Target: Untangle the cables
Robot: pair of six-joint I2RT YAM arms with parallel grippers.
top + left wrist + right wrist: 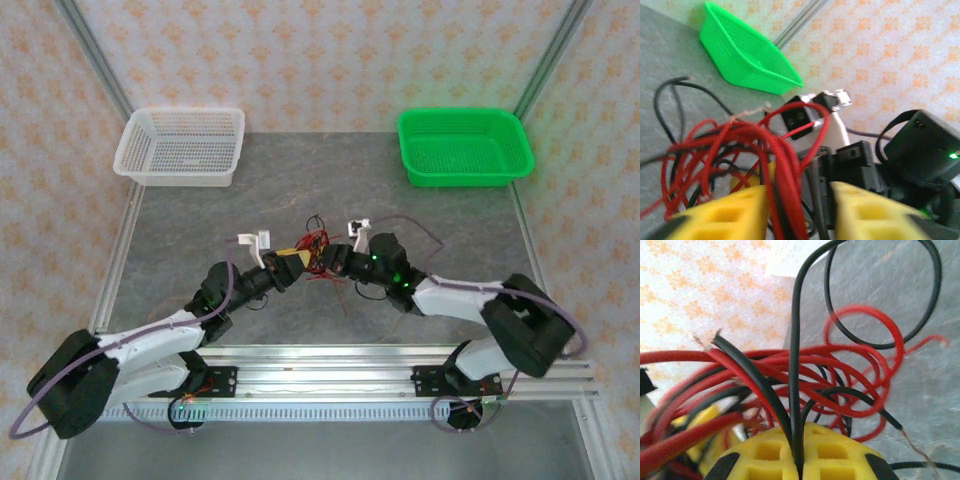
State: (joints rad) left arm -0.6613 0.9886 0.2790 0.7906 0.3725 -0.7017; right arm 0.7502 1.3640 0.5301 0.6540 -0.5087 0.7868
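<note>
The cables (pixel 318 245) form a small red and black snarl at the middle of the table, between my two grippers. My left gripper (pixel 292 264) reaches in from the left. In the left wrist view its yellow fingers (pixel 725 215) stand apart, and red strands (pixel 785 170) of the snarl hang through the gap, close to the left finger. My right gripper (pixel 334 262) meets the snarl from the right. Its yellow fingers (pixel 765 455) are pressed together on one black cable (pixel 796 365), which rises from the seam and loops overhead; the red loops (pixel 850 370) lie behind it.
A white basket (pixel 183 146) stands at the back left and a green basket (pixel 463 146) at the back right; the green basket (pixel 745 55) also shows in the left wrist view. The right arm's black wrist (pixel 920 145) is close in front of my left gripper. The grey tabletop (pixel 200 230) spreads around.
</note>
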